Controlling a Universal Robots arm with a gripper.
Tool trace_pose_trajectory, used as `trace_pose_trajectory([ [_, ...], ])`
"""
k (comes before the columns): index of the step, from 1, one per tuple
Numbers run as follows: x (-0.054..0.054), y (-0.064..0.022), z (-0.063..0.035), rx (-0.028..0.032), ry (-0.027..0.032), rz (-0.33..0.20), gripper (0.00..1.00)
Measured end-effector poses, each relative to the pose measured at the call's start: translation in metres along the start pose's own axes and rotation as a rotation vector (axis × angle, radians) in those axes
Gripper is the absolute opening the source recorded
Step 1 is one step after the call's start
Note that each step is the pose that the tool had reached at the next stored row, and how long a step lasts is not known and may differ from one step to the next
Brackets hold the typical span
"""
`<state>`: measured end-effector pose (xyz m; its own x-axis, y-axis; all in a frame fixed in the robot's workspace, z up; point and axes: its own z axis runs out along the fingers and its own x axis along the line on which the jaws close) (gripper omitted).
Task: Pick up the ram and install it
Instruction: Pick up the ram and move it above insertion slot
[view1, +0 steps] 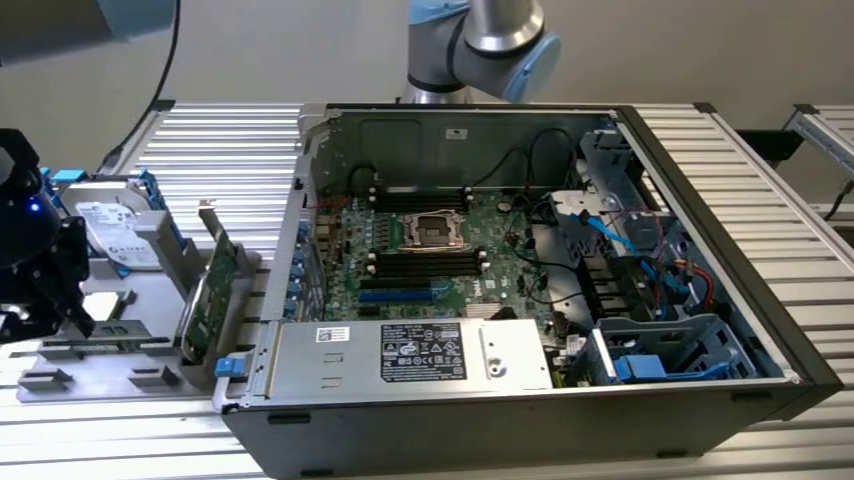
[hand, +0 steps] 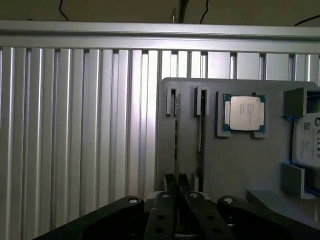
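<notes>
the pickup looks to be done: the ram stick (hand: 176, 135), a long thin board seen edge-on as a dark line, is held upright above its narrow slot in the flat grey plastic parts tray (hand: 235, 165), and a second thin stick (hand: 200, 132) stands in the slot just beside it. the stick has been lifted out, and the tray lies on the ribbed aluminium table (hand: 75, 125), well apart from where the stick has to go. in the exterior view the open black computer case (view1: 400, 440) lies on its side to that view's right of the tray, and the black memory slots (view1: 424, 263) next to the processor socket on its green motherboard look unfilled, though they are too small to be sure. so carry and seating are left, as far as i can judge. the black two-fingered gripper (hand: 177, 183) hangs low over the tray at the near end of the ram stick, its jaws drawn narrow with the stick's edge running in between them; they are pinching it. a square silver processor chip (hand: 244, 114), a silver boxy hard drive (hand: 306, 140) and a tall green expansion card (view1: 207, 290) sit untouched on the same tray.
</notes>
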<state>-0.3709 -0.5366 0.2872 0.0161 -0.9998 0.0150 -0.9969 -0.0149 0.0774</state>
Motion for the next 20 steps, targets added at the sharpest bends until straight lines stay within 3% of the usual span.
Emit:
trace_pose_trajectory([
  [20,0.002,-0.0774,-0.0939,-0.0193,-0.0006,-0.008,0.14],
])
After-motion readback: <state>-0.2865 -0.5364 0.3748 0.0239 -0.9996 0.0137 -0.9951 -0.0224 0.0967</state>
